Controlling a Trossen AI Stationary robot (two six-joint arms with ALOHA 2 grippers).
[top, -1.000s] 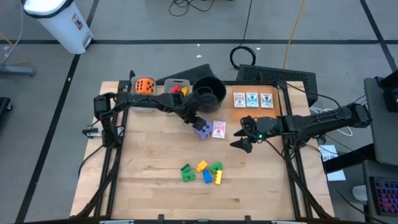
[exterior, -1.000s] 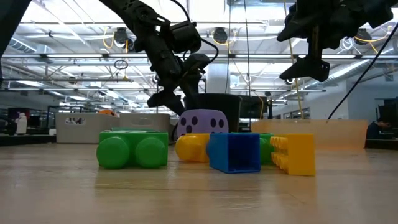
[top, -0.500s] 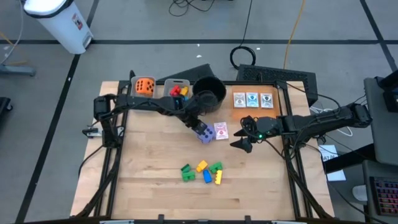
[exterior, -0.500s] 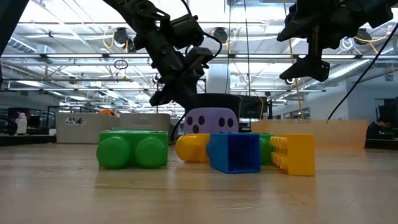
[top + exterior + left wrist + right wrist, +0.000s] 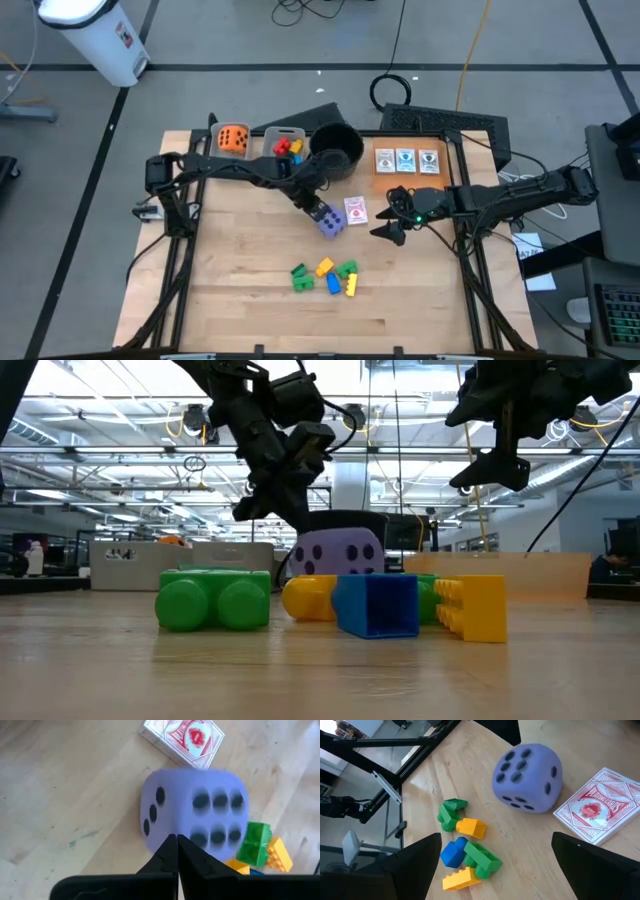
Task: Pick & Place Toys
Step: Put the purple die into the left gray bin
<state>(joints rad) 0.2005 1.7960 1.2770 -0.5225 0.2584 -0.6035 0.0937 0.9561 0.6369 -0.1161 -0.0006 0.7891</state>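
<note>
On the table's middle, beside a picture card [image 5: 354,209], sits the purple die [image 5: 329,221]. Left gripper [image 5: 176,842] is clenched empty against it; right gripper [image 5: 385,231] hangs released. Looks light, soft; grasp opposite faces.

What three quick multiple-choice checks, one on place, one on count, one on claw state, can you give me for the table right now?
1. Where does the soft purple die sit?
A. inside the round black pot
B. on the wooden table, beside the red-backed card deck
C. in a grey bin

2. How many small picture cards lie in the row at the table's far right?
A. three
B. five
C. one

3. How does the left claw stand?
A. wide open
B. shut, fingers together, at the die
C. shut on a green block

Key: 1 B, the die rests on the table next to the deck; 2 A, three cards show side by side; 3 B, the left wrist view shows both fingers touching each other, nothing between them.
</note>
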